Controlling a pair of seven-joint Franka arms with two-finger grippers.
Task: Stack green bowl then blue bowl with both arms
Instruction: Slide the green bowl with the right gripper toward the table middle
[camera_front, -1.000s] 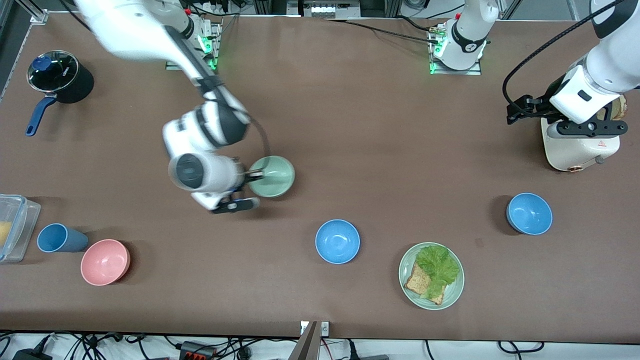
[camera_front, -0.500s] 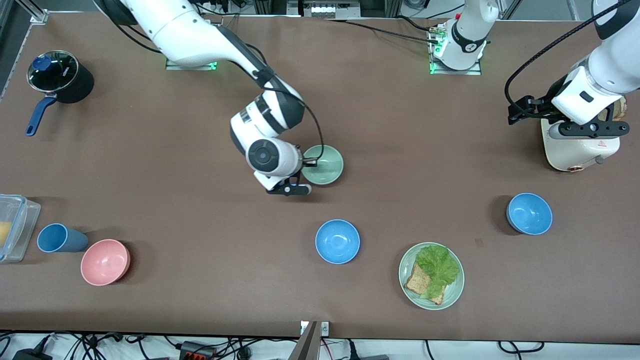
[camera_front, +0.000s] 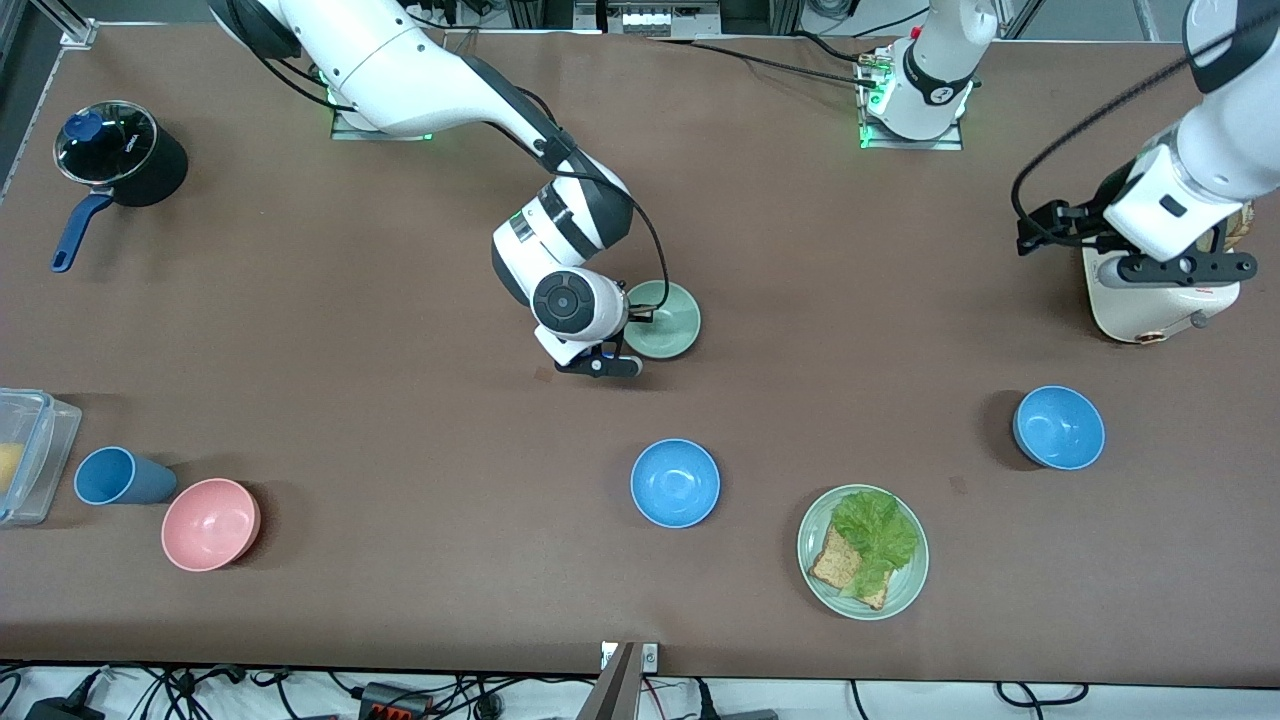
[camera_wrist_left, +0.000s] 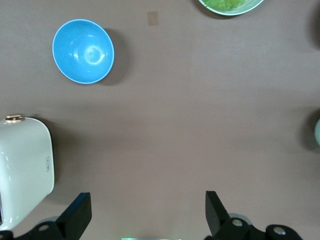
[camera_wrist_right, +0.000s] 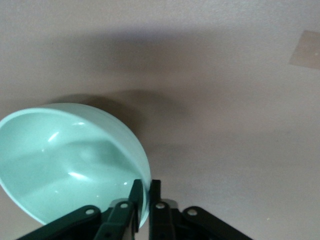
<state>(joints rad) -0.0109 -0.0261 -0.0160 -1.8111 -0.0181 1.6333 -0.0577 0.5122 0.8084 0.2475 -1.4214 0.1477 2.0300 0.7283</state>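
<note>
The right gripper (camera_wrist_right: 144, 197) pinches the rim of the green bowl (camera_front: 663, 319) between its two slim black fingers, one inside the wall and one outside. The bowl is small, round and matte, a pale mint colour with a smooth glossy hollow, and it sits low at the middle of the brown table (camera_front: 400, 480), farther from the front camera than the nearer blue bowl (camera_front: 675, 483).

The left gripper (camera_wrist_left: 145, 215) hangs over the cream-white rounded appliance (camera_front: 1160, 300) at the left arm's end of the table, its black fingers spread wide and holding nothing; this arm is starting to move.

A second blue bowl (camera_front: 1059, 427), bright sky-blue and plain, stands nearer the camera than that appliance. Between the two blue bowls, nearest the camera, lies a flat green plate (camera_front: 910, 590) bearing a ruffled lettuce leaf (camera_front: 876, 530) and a slice of grainy bread (camera_front: 830, 565).

Toward the right arm's end stand a pink bowl (camera_front: 210, 524), a blue cup (camera_front: 122, 476) lying beside it, a clear plastic container (camera_front: 30, 455), and a black lidded saucepan (camera_front: 120, 152) with a blue handle.
</note>
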